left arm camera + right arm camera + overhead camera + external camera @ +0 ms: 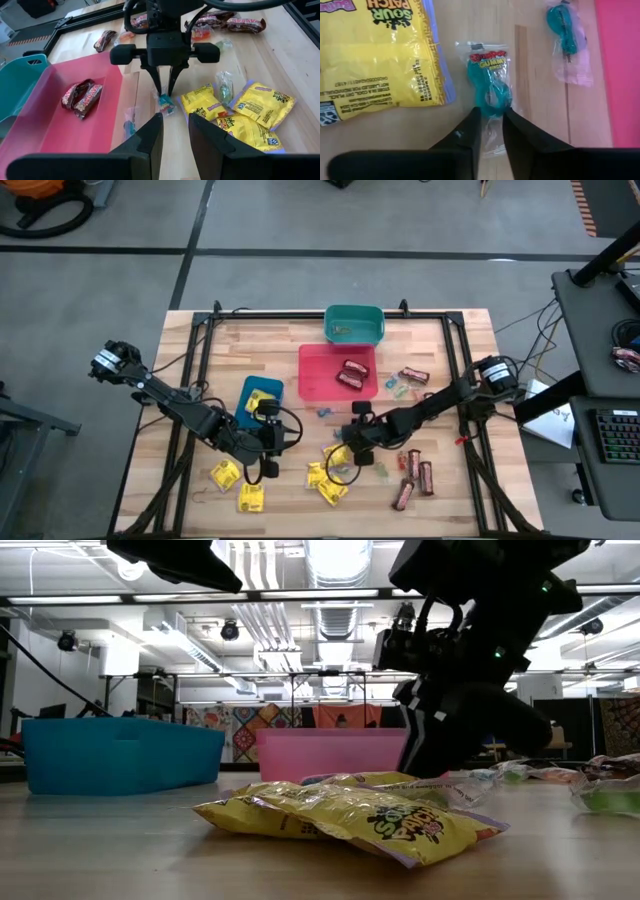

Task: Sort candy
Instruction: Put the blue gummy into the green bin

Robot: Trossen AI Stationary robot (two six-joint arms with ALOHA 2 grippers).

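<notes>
My right gripper (492,119) points down at the table's middle (352,438) and is shut on a small blue gummy-ring candy in a clear wrapper (490,85), which lies next to yellow packets (375,55). The left wrist view shows the same gripper (165,94) over that candy (165,103). My left gripper (175,125) hovers near the blue bin (260,395), open and holding nothing. Brown bars (80,96) lie in the red bin. Another blue candy (566,30) lies flat beside the red bin. My right gripper pinches the blue candy between its two fingers at the wrapper's near end (492,132), just behind the ring. The fingers (160,85) come from above, pointing down. The candy lies flat on the wood.
The red bin (315,375) and teal bin (354,335) stand toward the far edge. Yellow packets (225,475) (325,480) and brown bars (412,475) lie scattered along the near side. More bars and small sweets (412,377) lie right of the red bin. A yellow packet (350,815) shows in the low view.
</notes>
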